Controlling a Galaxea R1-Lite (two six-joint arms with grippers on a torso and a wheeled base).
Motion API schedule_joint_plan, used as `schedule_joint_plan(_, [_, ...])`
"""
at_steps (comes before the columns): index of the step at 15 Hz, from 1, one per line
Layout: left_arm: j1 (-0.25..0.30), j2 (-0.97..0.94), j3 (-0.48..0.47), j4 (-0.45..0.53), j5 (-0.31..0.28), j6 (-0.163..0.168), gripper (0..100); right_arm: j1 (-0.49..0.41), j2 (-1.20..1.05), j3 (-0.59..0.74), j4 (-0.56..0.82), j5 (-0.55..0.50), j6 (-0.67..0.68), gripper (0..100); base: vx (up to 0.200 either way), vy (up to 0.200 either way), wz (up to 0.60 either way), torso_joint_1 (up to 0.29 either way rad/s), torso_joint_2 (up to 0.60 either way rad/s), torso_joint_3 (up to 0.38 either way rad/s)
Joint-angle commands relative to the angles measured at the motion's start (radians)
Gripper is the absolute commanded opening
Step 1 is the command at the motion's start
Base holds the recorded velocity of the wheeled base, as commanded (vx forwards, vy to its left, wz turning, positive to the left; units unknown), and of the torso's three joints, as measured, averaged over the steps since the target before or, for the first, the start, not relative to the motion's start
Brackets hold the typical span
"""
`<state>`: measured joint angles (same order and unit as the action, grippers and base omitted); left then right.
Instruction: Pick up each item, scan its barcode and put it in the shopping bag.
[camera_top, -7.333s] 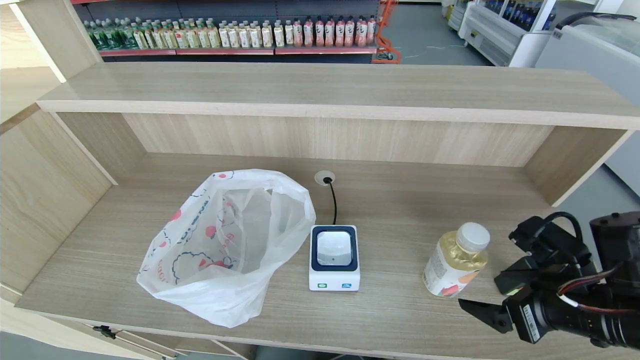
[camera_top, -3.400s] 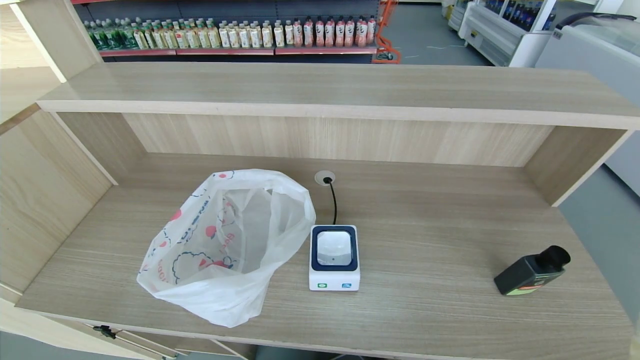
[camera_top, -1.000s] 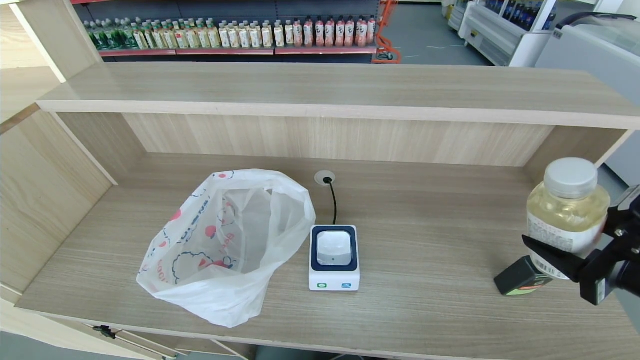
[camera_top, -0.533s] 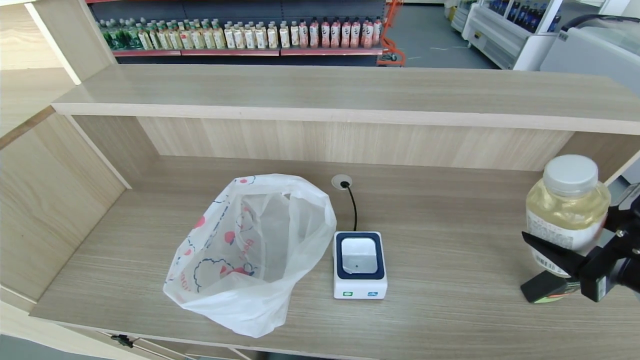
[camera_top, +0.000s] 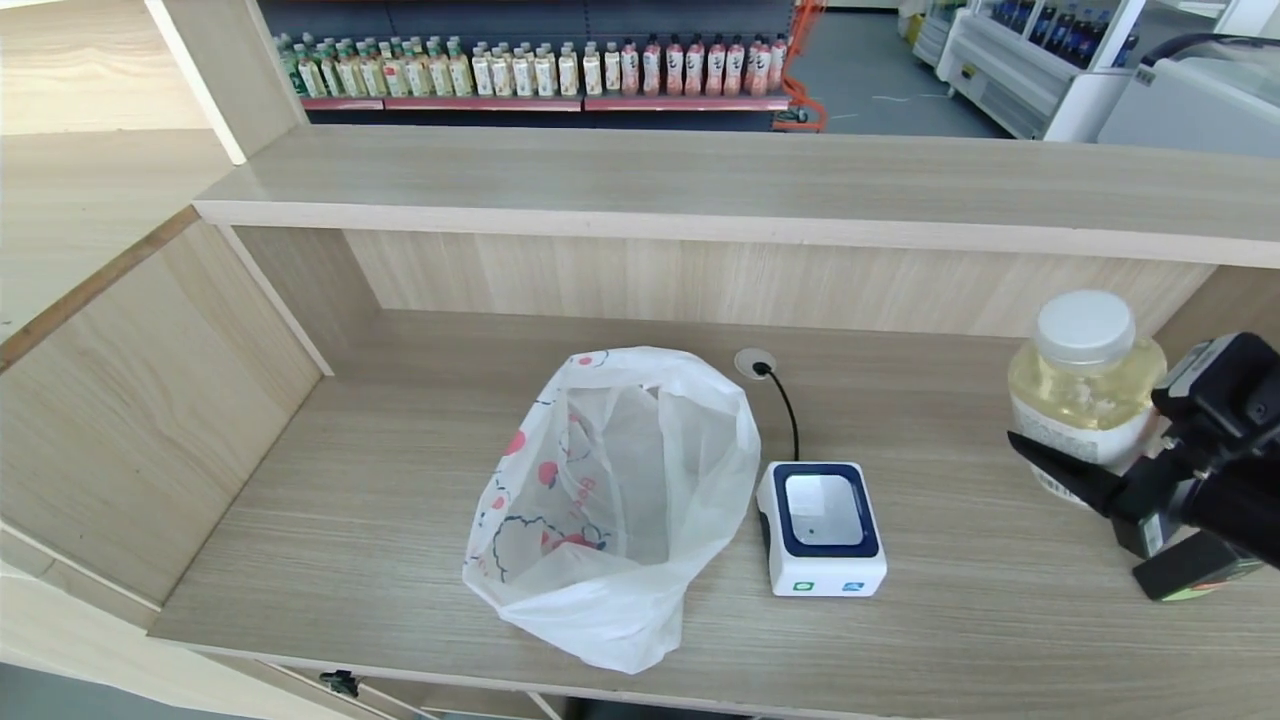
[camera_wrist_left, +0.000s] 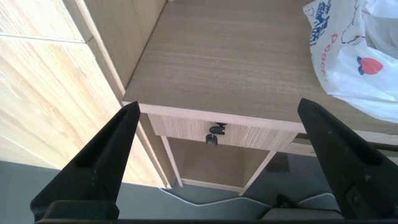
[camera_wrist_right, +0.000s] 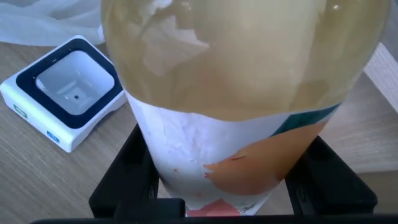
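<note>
Your left gripper (camera_wrist_left: 214, 162) hangs wide open and empty before the counter's (camera_wrist_left: 249, 56) front edge; its wrist view catches a latch (camera_wrist_left: 215, 132) underneath. At the head view's right edge, a dark box (camera_top: 1195, 575) lies by your right gripper (camera_top: 1100, 465), which is clamped on the upright bottle (camera_top: 1085, 390). Mid-frame, the scanner (camera_top: 820, 525) sits just beside the bag (camera_top: 620, 500).

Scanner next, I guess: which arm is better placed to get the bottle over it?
Right. The right gripper holds the bottle upright, on the scanner's right side. The left gripper hangs open near the counter's front edge.
</note>
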<state>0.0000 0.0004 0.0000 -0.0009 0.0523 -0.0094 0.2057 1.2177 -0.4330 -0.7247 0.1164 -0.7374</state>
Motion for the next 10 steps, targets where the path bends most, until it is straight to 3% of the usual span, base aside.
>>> schedule_joint_plan(1, [0.002, 0.000, 0.000, -0.001, 0.000, -0.001, 100, -0.003, 0.086, 0.000, -0.035, -0.041, -0.008, 0, 0.000, 0.000, 0.00, 0.000, 0.00, 0.000])
schedule_joint_plan(2, [0.002, 0.000, 0.000, -0.001, 0.000, -0.001, 100, -0.002, 0.091, 0.010, -0.032, -0.084, -0.014, 0, 0.000, 0.000, 0.00, 0.000, 0.00, 0.000])
schedule_joint_plan(5, [0.002, 0.000, 0.000, -0.001, 0.000, -0.001, 100, 0.011, 0.138, 0.025, -0.039, -0.080, -0.007, 0, 0.000, 0.000, 0.00, 0.000, 0.00, 0.000])
schedule_joint_plan(7, [0.002, 0.000, 0.000, -0.001, 0.000, -0.001, 100, 0.075, 0.184, 0.026, -0.082, -0.072, 0.041, 0, 0.000, 0.000, 0.00, 0.000, 0.00, 0.000])
schedule_joint_plan(10, [0.002, 0.000, 0.000, -0.001, 0.000, -0.001, 100, 0.123, 0.306, 0.026, -0.252, 0.052, 0.050, 0, 0.000, 0.000, 0.00, 0.000, 0.00, 0.000])
